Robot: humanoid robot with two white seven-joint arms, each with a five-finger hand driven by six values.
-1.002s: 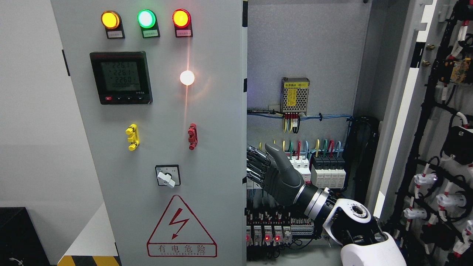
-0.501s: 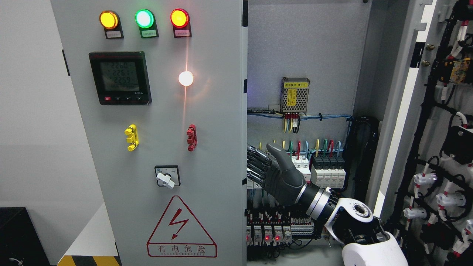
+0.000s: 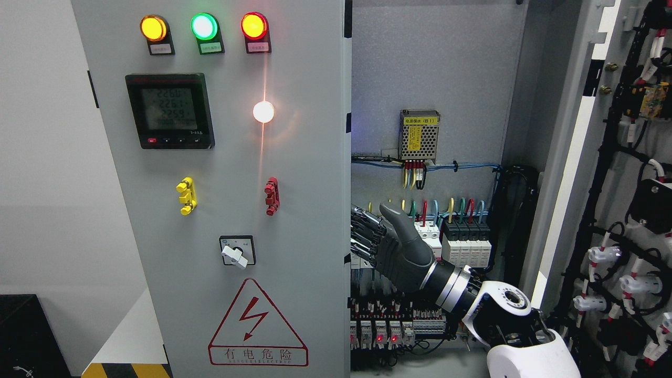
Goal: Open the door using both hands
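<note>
The grey left cabinet door [image 3: 304,173] fills the middle of the head view, and its free edge [image 3: 347,210] stands ajar. It carries three lit lamps, a meter, a rotary switch and a red warning triangle. My right hand [image 3: 370,233] reaches in from the lower right, inside the cabinet. Its fingers [image 3: 362,231] stretch straight toward the inner side of that edge, with their tips hidden behind it. The thumb [image 3: 394,218] points up and grips nothing. The right door [image 3: 572,157] is swung wide open at the right. My left arm does not show.
Inside the cabinet are a power supply [image 3: 419,135], a row of breakers [image 3: 462,241] with coloured wires, and terminal blocks [image 3: 388,328] lit by red LEDs. Black cable looms and white connectors [image 3: 625,273] line the open right door. A black box [image 3: 26,336] sits at the lower left.
The lamps, meter and switches on the left door have drifted slightly left, so the door has swung a little. My right hand and forearm have shifted slightly right.
</note>
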